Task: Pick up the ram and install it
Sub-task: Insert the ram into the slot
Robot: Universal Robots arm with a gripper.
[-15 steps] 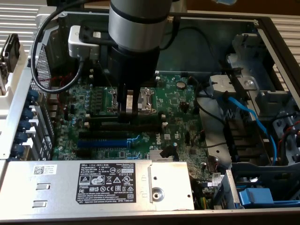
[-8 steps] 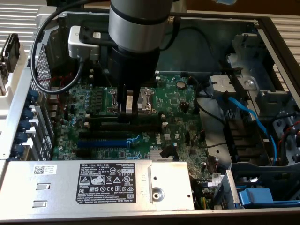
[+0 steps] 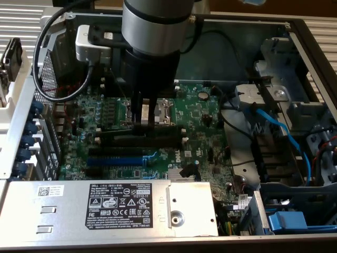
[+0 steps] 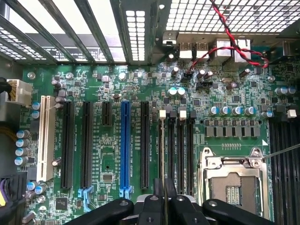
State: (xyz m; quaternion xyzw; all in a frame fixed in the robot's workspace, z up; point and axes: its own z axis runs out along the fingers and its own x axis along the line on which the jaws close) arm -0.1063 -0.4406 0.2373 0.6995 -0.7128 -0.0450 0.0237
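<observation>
The ram (image 4: 162, 154) shows edge-on in the wrist view as a thin grey-green strip. It runs out from between my fingers along the outermost of the black memory slots (image 4: 180, 150), up to that slot's white end clip. My gripper (image 4: 164, 204) is shut on the ram's narrow edge. In the exterior view the gripper (image 3: 145, 120) points straight down onto the black memory slots (image 3: 158, 138) in the middle of the green motherboard (image 3: 95, 118). Whether the ram is seated in the slot or just above it, I cannot tell.
A blue expansion slot (image 4: 125, 145) and black slots lie beside the memory slots, with the silver CPU socket (image 4: 234, 180) on the other side. The grey power supply (image 3: 105, 205) lies along the case's near edge. A blue cable (image 3: 284, 132) and drive bays are at the exterior view's right.
</observation>
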